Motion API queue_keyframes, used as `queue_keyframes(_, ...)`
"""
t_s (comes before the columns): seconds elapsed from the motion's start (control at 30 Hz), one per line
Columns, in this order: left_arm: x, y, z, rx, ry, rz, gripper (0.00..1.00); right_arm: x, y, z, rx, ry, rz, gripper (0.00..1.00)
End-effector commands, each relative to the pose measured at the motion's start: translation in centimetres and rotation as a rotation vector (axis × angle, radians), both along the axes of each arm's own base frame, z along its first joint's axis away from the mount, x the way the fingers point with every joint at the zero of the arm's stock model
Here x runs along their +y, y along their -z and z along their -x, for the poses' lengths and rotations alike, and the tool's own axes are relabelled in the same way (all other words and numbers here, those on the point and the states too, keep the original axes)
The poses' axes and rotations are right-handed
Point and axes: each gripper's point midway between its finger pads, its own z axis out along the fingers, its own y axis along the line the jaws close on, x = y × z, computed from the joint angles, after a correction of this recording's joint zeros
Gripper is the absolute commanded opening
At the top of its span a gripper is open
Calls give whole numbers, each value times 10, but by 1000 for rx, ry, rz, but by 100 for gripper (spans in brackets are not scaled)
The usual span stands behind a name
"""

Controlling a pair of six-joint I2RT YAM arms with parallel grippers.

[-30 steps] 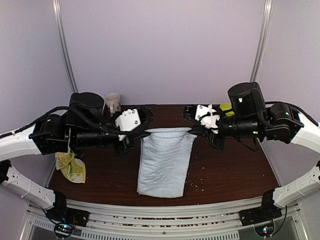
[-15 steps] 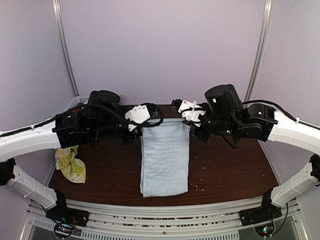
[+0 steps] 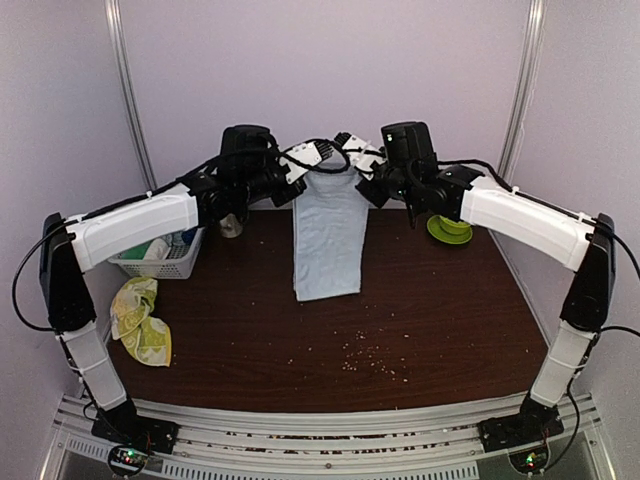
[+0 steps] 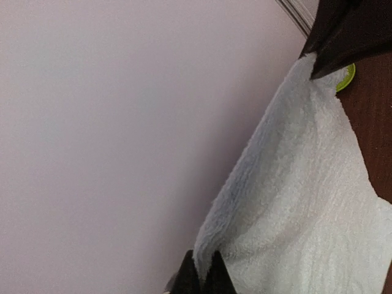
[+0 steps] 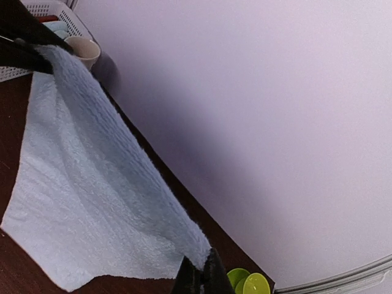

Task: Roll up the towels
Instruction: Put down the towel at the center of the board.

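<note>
Both arms are stretching back, and that is the change: a second ago the blue towel (image 3: 327,235) was hanging nearer the front of the tabletop (image 3: 440,320). Now it is hanging from its far edge close to the back wall (image 3: 320,80). Only its lower end seems to be resting on the wood, toward the back.

The left fingers (image 3: 297,180) are pressing together on one top corner and the right fingers (image 3: 366,182) on the other. The left wrist view is showing its fingers (image 4: 215,282) pinching the terry edge at the bottom of the picture. The right wrist view is showing the same from the other side, its fingers (image 5: 187,282) clamping the corner while the cloth is draping down to the left. The edge between the two corners is sagging a little, not pulled taut.

For the task, this looks like dragging and straightening the towel into a long strip before any rolling is starting; no roll is forming yet. The yellow towel (image 3: 140,325) is lying crumpled at the left edge, well apart and untouched, just in front of the basket (image 3: 175,265). A green dish (image 3: 450,228) is sitting beyond the right arm, clear of the cloth.
</note>
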Motion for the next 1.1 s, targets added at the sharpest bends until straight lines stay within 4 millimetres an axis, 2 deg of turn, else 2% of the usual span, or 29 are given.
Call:
queue_keyframes(0.0,-6,-79,-6,-212,16,77,0,-6,-76,4,-170,0,-80,0)
queue_keyframes(0.07,-4,-84,-2,-229,22,107,0,-9,-76,10,-163,-13,-83,0)
queue_keyframes(0.1,-1,-74,1,-225,23,108,0,-11,-72,14,-159,-16,-82,0)
queue_keyframes(0.13,3,-72,8,-233,32,120,0,-14,-67,19,-155,-23,-84,0)
queue_keyframes(0.23,11,-28,26,-157,67,108,0,-17,-32,35,-90,-70,-76,0)
queue_keyframes(0.33,24,36,52,-8,92,116,0,-15,30,61,52,-158,-74,0)
queue_keyframes(0.37,28,59,64,43,101,126,0,-15,65,77,128,-196,-65,0)
queue_keyframes(0.47,32,128,107,183,134,113,0,-14,133,124,296,-273,-104,0)
queue_keyframes(0.5,27,151,127,218,141,89,0,-15,154,140,333,-283,-106,0)
queue_keyframes(0.57,20,187,157,275,146,13,0,-13,188,170,396,-301,-93,0)
queue_keyframes(0.63,10,214,182,340,161,-41,0,-12,211,192,448,-302,-72,0)
queue_keyframes(0.77,1,241,219,439,191,-64,0,-7,235,223,522,-317,-39,0)
queue_keyframes(0.9,9,253,240,513,191,-50,0,1,257,247,573,-358,4,0)
queue_keyframes(1.07,20,267,256,604,202,-17,0,8,272,244,609,-324,74,0)
